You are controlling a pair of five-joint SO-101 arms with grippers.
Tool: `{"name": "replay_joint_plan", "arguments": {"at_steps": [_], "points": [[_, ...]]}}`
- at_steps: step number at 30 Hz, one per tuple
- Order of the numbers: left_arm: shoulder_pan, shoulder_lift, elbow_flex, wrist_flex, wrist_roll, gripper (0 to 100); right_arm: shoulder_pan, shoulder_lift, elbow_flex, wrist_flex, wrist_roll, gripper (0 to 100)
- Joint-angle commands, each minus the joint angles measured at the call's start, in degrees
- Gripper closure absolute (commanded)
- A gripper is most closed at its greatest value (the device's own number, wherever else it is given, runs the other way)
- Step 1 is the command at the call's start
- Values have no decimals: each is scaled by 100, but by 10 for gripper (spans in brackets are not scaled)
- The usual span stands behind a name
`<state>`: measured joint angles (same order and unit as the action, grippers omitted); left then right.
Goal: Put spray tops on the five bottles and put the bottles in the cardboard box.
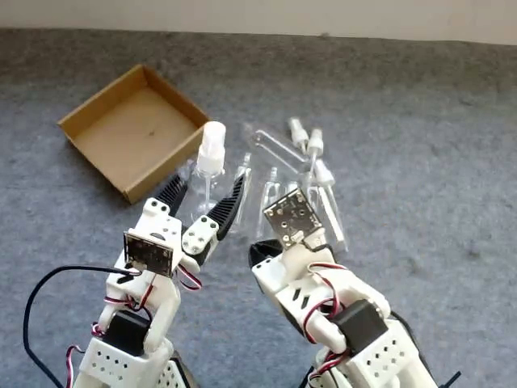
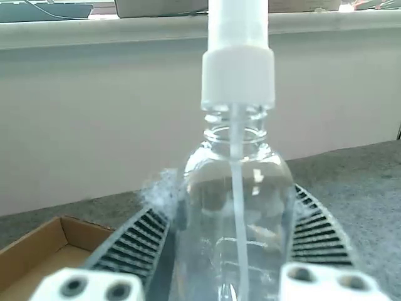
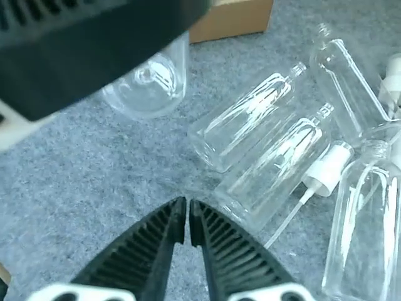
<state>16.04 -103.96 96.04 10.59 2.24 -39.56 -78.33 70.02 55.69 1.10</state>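
My left gripper (image 1: pixel 203 194) is shut on an upright clear bottle (image 2: pixel 232 213), its ribbed fingers (image 2: pixel 135 244) pressing both sides. A white spray top (image 2: pixel 238 69) sits on the bottle's neck with its tube down inside; the same spray top (image 1: pixel 212 148) stands just right of the cardboard box (image 1: pixel 133 133). My right gripper (image 3: pixel 188 204) is shut on nothing, low over the grey carpet, just short of several clear bottles (image 3: pixel 250 119) lying on their sides. A loose spray top (image 3: pixel 326 175) lies among them.
More bottles (image 1: pixel 271 145) and spray tops (image 1: pixel 315 141) lie scattered right of the held bottle. The box is open and holds nothing. The right arm (image 1: pixel 323 283) sits close beside the left one. Open carpet stretches far right.
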Motion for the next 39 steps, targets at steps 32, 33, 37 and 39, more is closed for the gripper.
{"name": "replay_joint_plan", "arguments": {"at_steps": [32, 33, 37, 39], "points": [[-110, -48, 110, -1354, 3341, 902, -66, -92, 2730, -5051, 9, 994], [-110, -48, 110, -1354, 3341, 902, -66, -92, 2809, -5191, 9, 994], [-110, -48, 110, -1354, 3095, 902, -242, -92, 3046, -5736, 53, 994], [-110, -57, 110, -1363, 2637, 902, -514, -92, 3064, -5886, 62, 994]]}}
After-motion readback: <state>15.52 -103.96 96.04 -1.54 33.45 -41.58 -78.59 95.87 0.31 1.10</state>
